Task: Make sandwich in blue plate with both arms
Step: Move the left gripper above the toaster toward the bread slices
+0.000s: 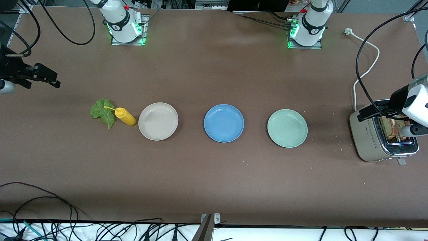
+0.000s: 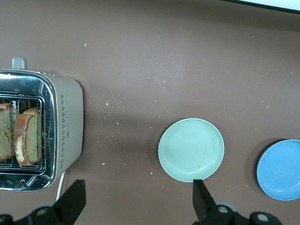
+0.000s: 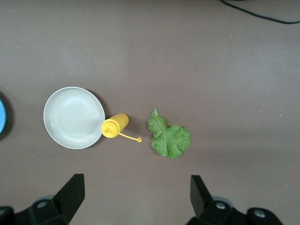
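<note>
While the blue plate (image 1: pixel 223 123) lies bare on the surface (image 1: pixel 214 174), well apart from both hands, the left hand (image 2: pixel 136 201) is held spread wide over the toaster (image 1: pixel 384 135), in which two bread slices (image 2: pixel 18 138) are stood. The right hand (image 3: pixel 136 197), likewise spread wide, is held near the lettuce leaf (image 3: pixel 168 138).

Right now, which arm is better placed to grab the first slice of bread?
Left. Its claw hangs open over the toaster holding the bread; the right claw waits near the lettuce.
</note>
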